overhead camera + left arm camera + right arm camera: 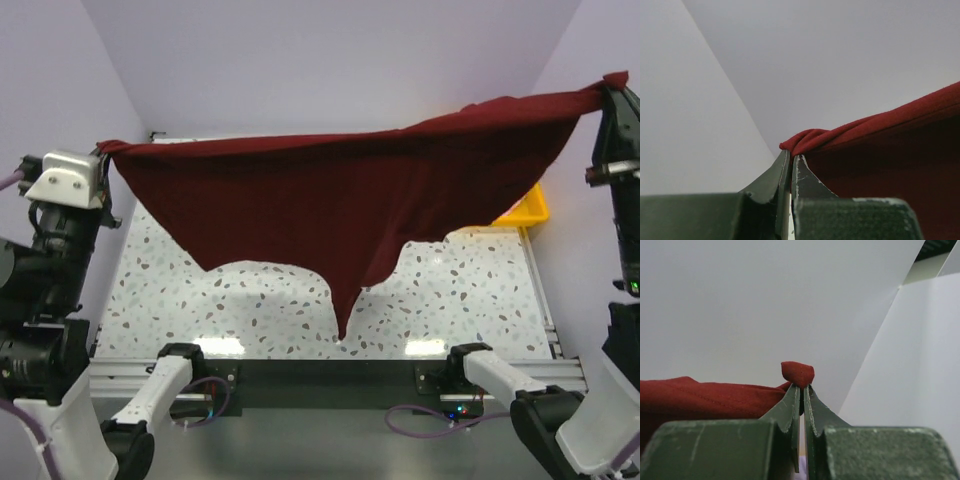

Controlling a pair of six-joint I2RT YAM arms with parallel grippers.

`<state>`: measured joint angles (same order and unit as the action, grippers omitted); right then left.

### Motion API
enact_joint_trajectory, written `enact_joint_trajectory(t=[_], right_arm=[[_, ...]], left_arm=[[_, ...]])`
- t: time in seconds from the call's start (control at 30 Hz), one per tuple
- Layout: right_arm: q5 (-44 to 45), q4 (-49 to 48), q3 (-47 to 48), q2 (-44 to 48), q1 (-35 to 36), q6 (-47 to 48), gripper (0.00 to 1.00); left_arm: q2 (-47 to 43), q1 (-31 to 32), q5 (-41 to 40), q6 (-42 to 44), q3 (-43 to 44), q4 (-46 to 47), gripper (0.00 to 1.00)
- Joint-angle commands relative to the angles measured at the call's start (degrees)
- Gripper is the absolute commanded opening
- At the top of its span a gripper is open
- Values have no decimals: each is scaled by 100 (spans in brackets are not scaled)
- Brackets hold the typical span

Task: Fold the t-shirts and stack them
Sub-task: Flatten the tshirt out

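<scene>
The dark maroon t-shirt (340, 205) hangs stretched in the air between both arms, above the speckled table (270, 310); its lowest point dangles near the table's front middle. My left gripper (105, 150) is shut on its left corner; the left wrist view shows the bunched cloth (810, 137) pinched at the fingertips (792, 157). My right gripper (612, 85) is shut on the right corner, held higher; the right wrist view shows a nub of cloth (797, 372) sticking out above the closed fingers (802, 387). The lavender and pale pink shirts are mostly out of view.
A yellow plastic tray (530, 210) sits at the table's right edge, partly hidden behind the hanging shirt. White walls enclose the table at the back and sides. The arm bases (170, 375) stand at the near edge.
</scene>
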<state>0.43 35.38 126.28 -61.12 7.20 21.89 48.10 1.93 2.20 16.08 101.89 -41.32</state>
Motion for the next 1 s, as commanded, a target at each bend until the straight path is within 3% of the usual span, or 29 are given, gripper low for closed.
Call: enact_joint_trajectory(t=[0.0,0.13,0.23,0.47,0.63,0.77,0.8,0.83,0.87,0.9,0.93,0.97], right_arm=[[265,-101,213,188,-79,473,0],[239,-162,-181,118,-79,588,0],[151,-557,-1024,57,-87,659,0],[-173,-1769,-2730,-891,-61,694,0],[-88,-2341,-2697,-2481,167,615,0],[255,-2493,-1724,-4708,527,685,2],[326,-2387,-946,-5220,571,789,8],[466,-2282,-486,-5678,641,860,31],[789,-1967,23,-6126,694,957,44],[1010,-1747,1125,-7062,730,1071,60],[1169,-1484,1710,-7454,774,1098,86],[1379,-959,2238,-7823,765,1107,91]], left_arm=[[-160,-97,-317,221,76,-367,0],[-20,-97,-360,291,86,-868,0],[155,-97,-299,361,-247,-948,0],[709,-97,-378,423,-2142,-106,0],[1953,-97,-395,309,-3069,1210,0],[3502,-97,-614,107,-2764,1863,0],[3844,-97,-641,89,-2605,1986,0],[4544,-97,-659,45,-2386,2031,0],[4890,-114,-694,-51,-1897,2005,4],[5224,-132,-729,-113,-1622,1935,9],[5802,-158,-747,-192,-1350,1691,17],[6034,-193,-634,-271,-833,1515,31]])
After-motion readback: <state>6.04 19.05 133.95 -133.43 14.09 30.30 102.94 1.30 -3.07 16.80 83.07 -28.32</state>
